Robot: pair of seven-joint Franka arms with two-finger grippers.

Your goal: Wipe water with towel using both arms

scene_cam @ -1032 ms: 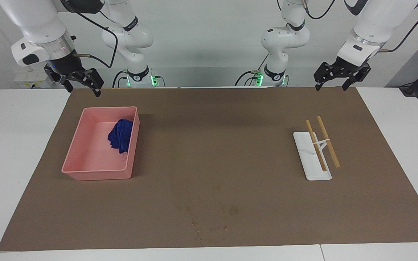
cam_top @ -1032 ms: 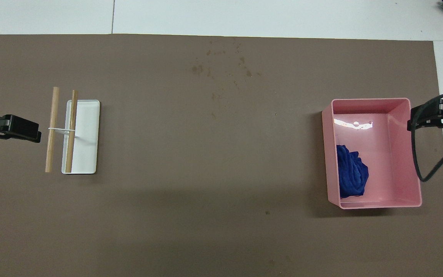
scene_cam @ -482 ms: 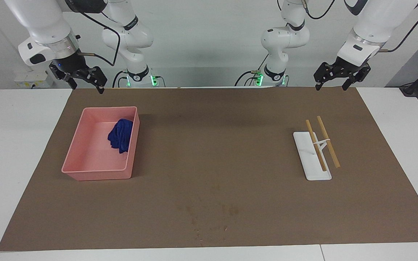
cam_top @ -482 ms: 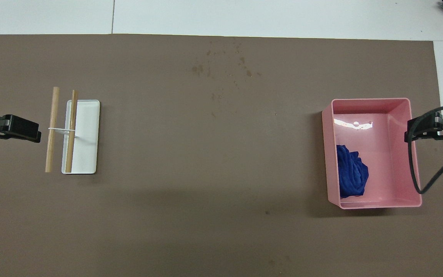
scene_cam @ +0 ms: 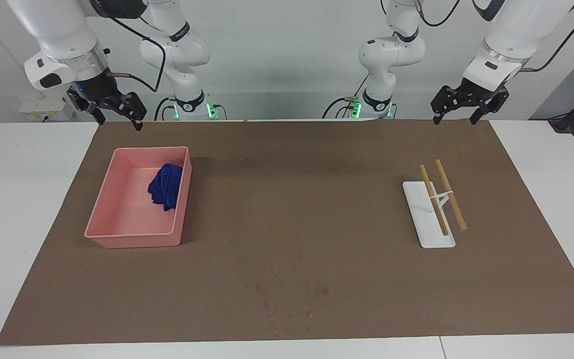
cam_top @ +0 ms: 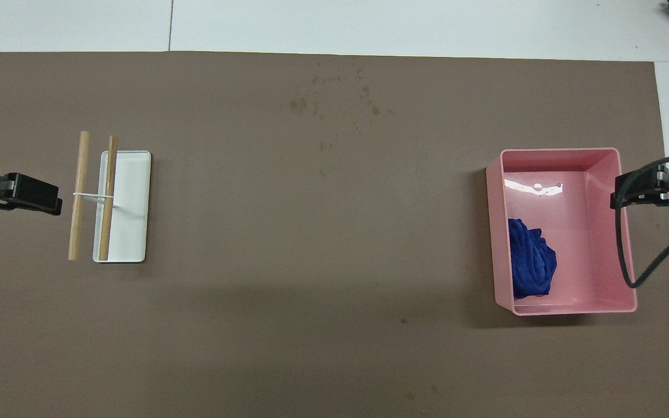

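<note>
The towel (scene_cam: 166, 186) is a bunched deep-blue lump lying inside the pink tray (scene_cam: 117, 238) toward the right arm's end of the table, against the wall facing the middle; it is also seen from above (cam_top: 531, 260). The water (scene_cam: 292, 294) is a patch of faint darker speckles on the brown mat, farther from the robots than the tray, near the mat's edge (cam_top: 337, 101). My right gripper (scene_cam: 119, 122) hangs open and empty above the mat's edge by the tray. My left gripper (scene_cam: 455, 119) waits open and empty, raised over the mat's other end.
A white flat tray (scene_cam: 424, 234) carries two wooden sticks (scene_cam: 441, 199) joined by a white band, toward the left arm's end (cam_top: 128, 206). The brown mat (scene_cam: 287, 214) covers most of the white table. A black cable (cam_top: 630, 255) loops from the right wrist over the pink tray's rim.
The right arm has shifted very slightly sideways. The left arm, towel and tray have not moved.
</note>
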